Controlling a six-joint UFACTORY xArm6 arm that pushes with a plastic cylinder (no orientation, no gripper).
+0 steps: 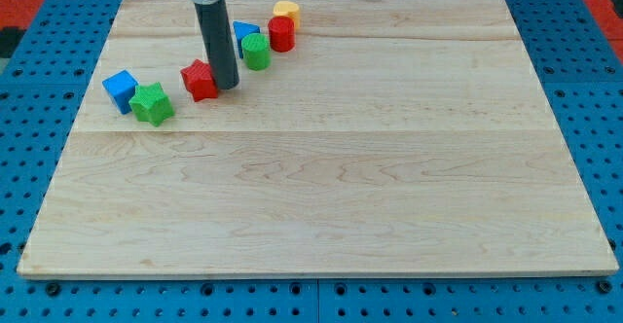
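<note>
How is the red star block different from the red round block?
The red star-shaped block has spiky points, while the red cylinder block is smooth and round. The star lies low and flat; the cylinder stands upright. The star sits right beside my tip, on the tip's left in the view; the cylinder stands farther off toward the view's top, next to the yellow block. Both are red and sit on the wooden board.

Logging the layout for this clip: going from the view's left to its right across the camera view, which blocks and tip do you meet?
Blue cube → green star → red star → my tip, just right of the red star → green cylinder → red cylinder. Blue triangle and yellow block overlap others, so omitted.
</note>
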